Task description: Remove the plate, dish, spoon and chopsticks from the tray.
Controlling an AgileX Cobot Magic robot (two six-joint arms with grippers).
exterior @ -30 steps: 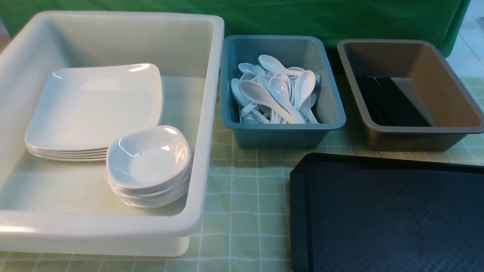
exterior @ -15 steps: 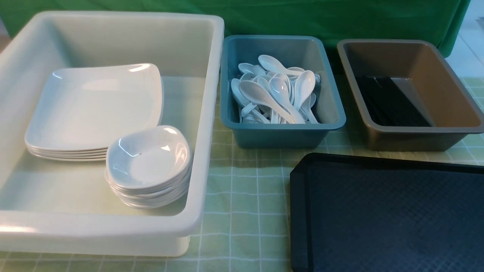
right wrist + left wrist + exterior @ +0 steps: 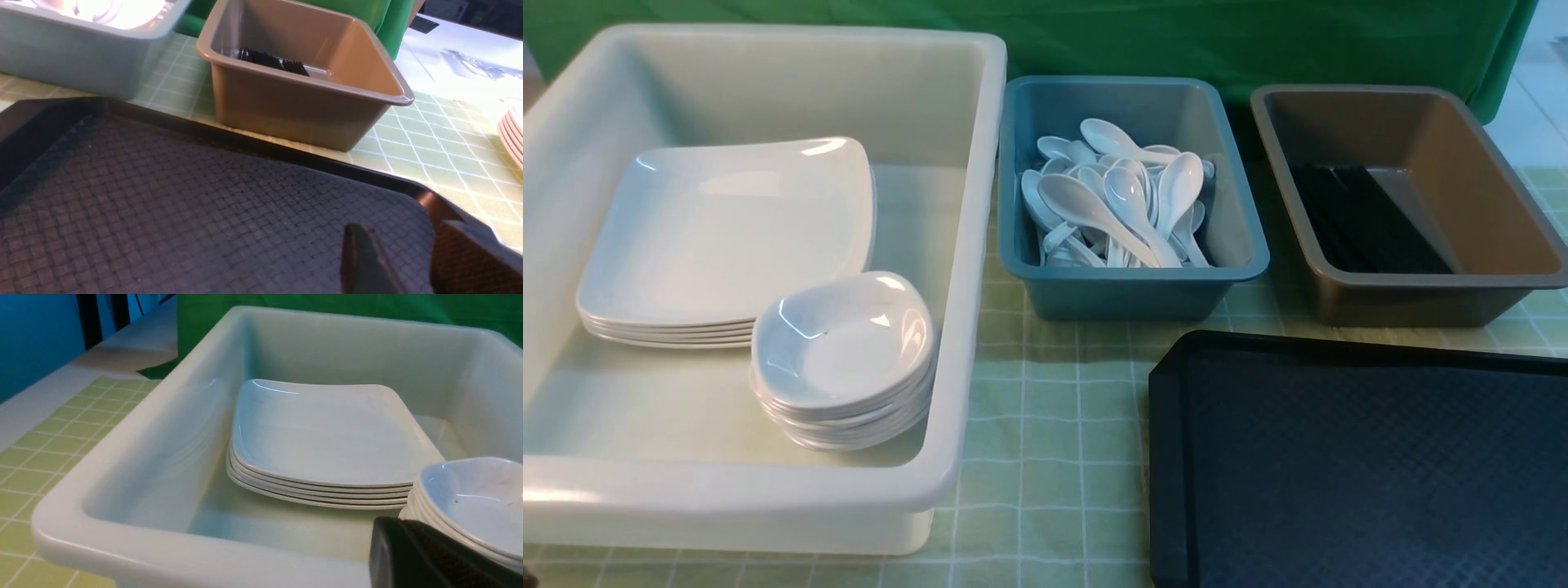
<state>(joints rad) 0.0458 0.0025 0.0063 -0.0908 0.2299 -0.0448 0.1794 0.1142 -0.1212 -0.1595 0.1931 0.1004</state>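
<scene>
While the white tub [image 3: 964, 245] holds a stack of plates [image 3: 727, 237] and small dishes [image 3: 845, 343], the black tray [image 3: 1364, 465] lies bare beside it. Spoons [image 3: 1119, 204] fill the blue bin [image 3: 1131, 290], and chopsticks [image 3: 1364, 216] lie in the brown bin [image 3: 1429, 298]. The right gripper [image 3: 408, 261] hangs over the tray with fingers apart, gripping nothing; the left gripper [image 3: 433, 555] is closed by the dishes.

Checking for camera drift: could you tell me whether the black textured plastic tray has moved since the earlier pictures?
No. The black textured plastic tray keeps its far left corner below the teal plastic spoon bin.
</scene>
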